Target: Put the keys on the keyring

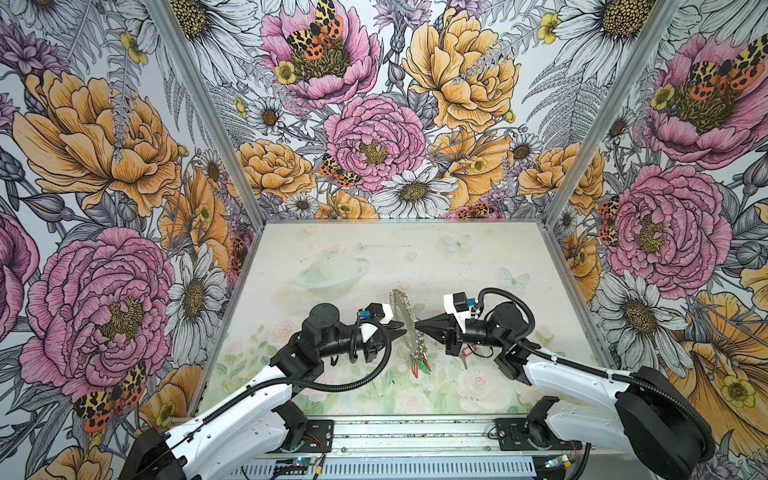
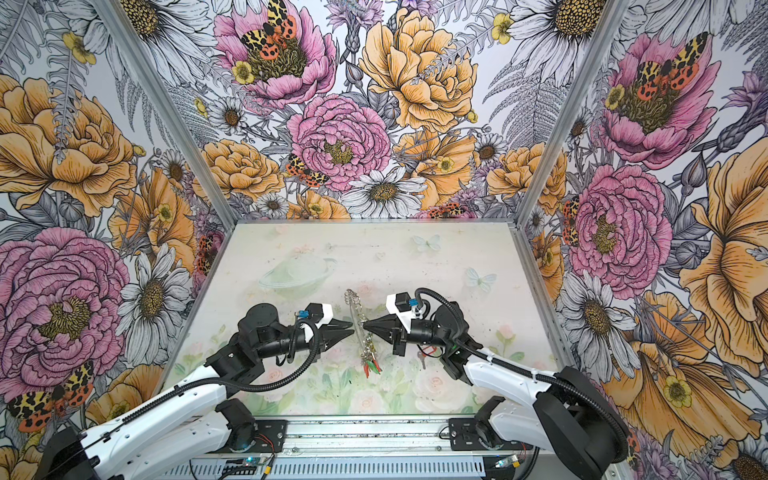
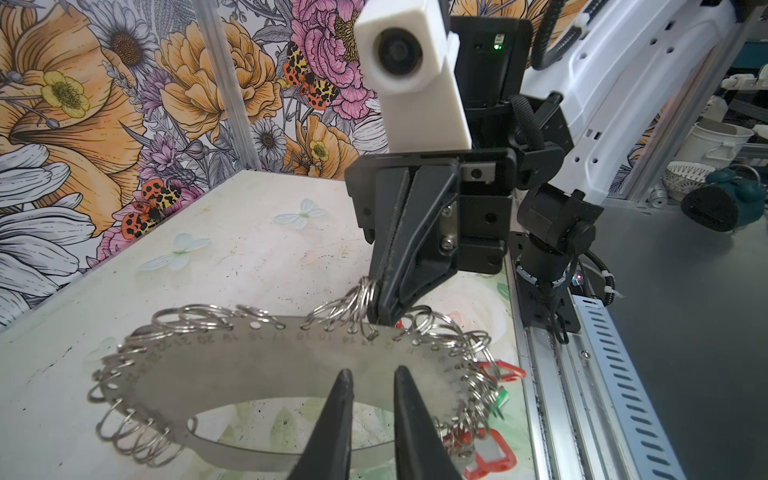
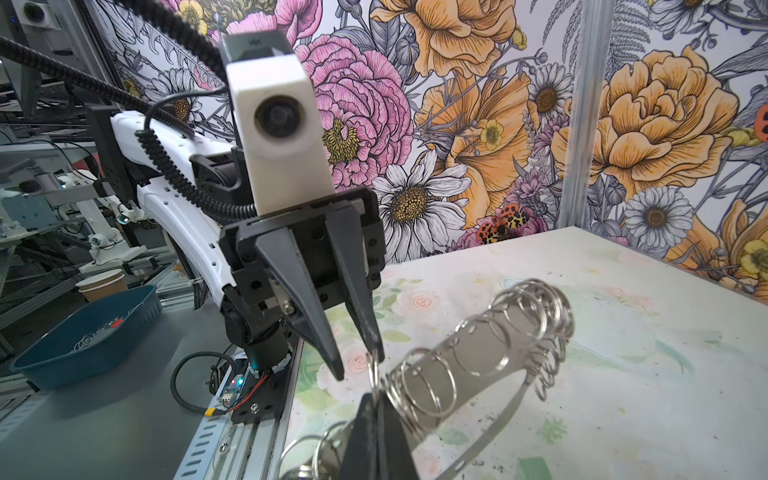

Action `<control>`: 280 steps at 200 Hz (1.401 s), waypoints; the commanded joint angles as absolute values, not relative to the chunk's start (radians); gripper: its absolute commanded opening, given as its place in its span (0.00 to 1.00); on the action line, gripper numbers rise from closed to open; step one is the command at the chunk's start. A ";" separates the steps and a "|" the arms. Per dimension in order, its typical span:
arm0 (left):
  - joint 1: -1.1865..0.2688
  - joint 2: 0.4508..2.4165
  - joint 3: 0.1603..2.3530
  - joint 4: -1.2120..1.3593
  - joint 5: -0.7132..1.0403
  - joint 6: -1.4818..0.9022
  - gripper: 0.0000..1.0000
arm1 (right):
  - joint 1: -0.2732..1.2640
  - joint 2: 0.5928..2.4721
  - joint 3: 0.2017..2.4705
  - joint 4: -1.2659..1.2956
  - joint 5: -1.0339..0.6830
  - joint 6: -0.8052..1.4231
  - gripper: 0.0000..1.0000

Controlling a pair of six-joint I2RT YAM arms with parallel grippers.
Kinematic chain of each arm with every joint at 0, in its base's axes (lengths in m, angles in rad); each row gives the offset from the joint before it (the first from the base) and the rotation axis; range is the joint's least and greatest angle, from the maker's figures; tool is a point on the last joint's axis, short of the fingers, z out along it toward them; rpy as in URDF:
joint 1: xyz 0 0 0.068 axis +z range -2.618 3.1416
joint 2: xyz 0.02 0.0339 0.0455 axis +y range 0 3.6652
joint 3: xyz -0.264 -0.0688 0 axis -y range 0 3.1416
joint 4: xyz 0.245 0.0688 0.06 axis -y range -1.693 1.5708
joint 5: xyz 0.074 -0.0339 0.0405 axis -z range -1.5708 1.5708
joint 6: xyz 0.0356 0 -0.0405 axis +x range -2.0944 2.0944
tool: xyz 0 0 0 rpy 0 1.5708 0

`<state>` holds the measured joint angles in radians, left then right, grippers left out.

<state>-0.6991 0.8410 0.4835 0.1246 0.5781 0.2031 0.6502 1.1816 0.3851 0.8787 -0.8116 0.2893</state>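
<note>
The keyring (image 1: 400, 309) (image 3: 249, 365) is a grey metal crescent fringed with silver wire rings. It stands on edge above the table between both grippers. My right gripper (image 1: 417, 326) (image 4: 376, 399) is shut on one wire ring at its outer edge. My left gripper (image 1: 404, 330) (image 3: 372, 374) faces the plate's other side, jaws a little apart, nothing between them. Keys with red tags (image 3: 492, 453) and a green tag (image 3: 500, 399) hang from rings at the keyring's near end (image 1: 422, 365). Another red-tagged key (image 1: 466, 352) lies on the table under the right wrist.
Floral walls enclose the table (image 1: 374, 257) on three sides. A metal rail (image 1: 415, 436) carrying both arm bases runs along the front edge. Outside the cell sits a blue bin (image 4: 83, 332).
</note>
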 commanded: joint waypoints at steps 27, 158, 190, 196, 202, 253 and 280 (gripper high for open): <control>-0.700 0.859 0.482 0.184 0.626 0.181 0.20 | 0.663 1.220 0.382 1.087 -0.841 0.337 0.00; -0.714 0.876 0.499 0.203 0.667 0.151 0.16 | 0.695 1.258 0.389 1.097 -0.837 0.309 0.00; -0.713 0.867 0.497 0.192 0.672 0.151 0.14 | 0.695 1.252 0.387 1.080 -0.823 0.295 0.00; -0.713 0.864 0.497 0.190 0.672 0.150 0.14 | 0.696 1.251 0.389 1.080 -0.822 0.295 0.00; -0.713 0.860 0.496 0.189 0.669 0.149 0.14 | 0.695 1.252 0.391 1.079 -0.824 0.295 0.00; -0.714 0.857 0.500 0.183 0.670 0.145 0.13 | 0.706 1.264 0.393 1.080 -0.828 0.288 0.00; -0.714 0.871 0.505 0.171 0.675 0.147 0.05 | 0.712 1.263 0.395 1.082 -0.822 0.288 0.00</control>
<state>-0.7074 0.8639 0.4843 0.1761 0.6460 0.1513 0.6998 1.2591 0.3820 1.0298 -0.8326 0.3038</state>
